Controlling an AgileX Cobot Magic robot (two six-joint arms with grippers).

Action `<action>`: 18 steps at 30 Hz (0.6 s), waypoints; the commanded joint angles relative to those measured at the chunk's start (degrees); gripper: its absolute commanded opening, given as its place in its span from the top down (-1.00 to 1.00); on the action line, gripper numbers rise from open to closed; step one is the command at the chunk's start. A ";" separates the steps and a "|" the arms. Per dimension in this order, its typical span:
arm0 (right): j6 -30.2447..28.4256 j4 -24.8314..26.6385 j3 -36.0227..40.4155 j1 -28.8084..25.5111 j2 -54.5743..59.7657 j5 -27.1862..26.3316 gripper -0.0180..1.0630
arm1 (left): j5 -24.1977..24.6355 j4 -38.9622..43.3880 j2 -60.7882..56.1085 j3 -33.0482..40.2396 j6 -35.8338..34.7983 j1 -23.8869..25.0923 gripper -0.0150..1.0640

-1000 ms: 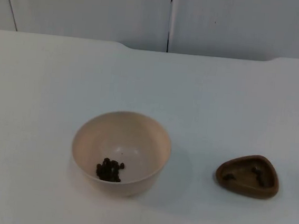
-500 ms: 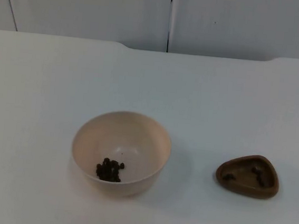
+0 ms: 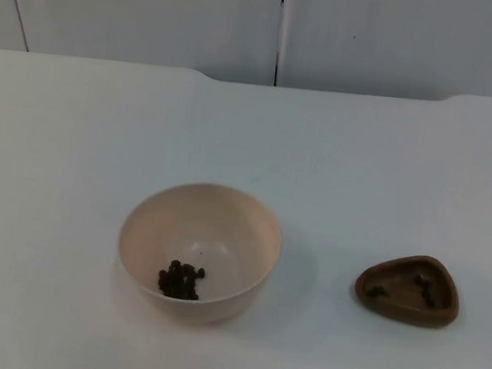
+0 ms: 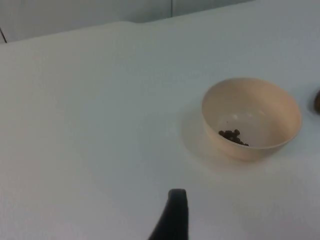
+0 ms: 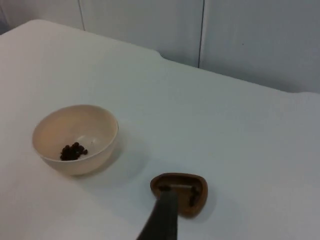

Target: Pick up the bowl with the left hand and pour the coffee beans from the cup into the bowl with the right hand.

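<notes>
Most beans (image 3: 180, 280) already lie in the bowl (image 3: 199, 250), which stands near the table's (image 3: 76, 133) front, left of the cup (image 3: 408, 289) holding a few. Judging by this, pouring looks largely done. Left gripper (image 4: 172, 212) and right gripper (image 5: 164, 215) hang above, holding nothing; their opening I cannot tell.

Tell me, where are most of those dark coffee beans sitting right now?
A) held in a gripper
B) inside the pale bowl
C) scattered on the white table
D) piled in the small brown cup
B: a clump of coffee beans lies in the bowl; the brown cup holds just a few.
</notes>
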 commanded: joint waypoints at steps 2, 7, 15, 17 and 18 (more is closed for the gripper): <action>-0.64 0.10 0.27 -0.08 -2.49 0.08 -0.44 | 0.33 0.53 -0.25 0.65 -0.06 -0.26 -0.42; -0.64 -0.01 0.27 -0.08 -6.32 0.31 -0.44 | 0.33 0.53 -0.25 0.65 -0.06 -0.26 -0.42; -0.03 -0.32 1.56 -0.08 -6.32 6.48 -0.44 | 0.33 0.53 -0.25 0.65 0.27 -0.26 -0.42; 0.35 -0.71 1.70 -0.08 -6.32 6.96 -0.44 | 0.33 0.53 -0.25 0.65 0.27 -0.26 -0.42; 0.38 -0.71 1.70 -0.08 -6.32 7.08 -0.44 | 0.33 0.53 -0.25 0.65 0.27 -0.26 -0.42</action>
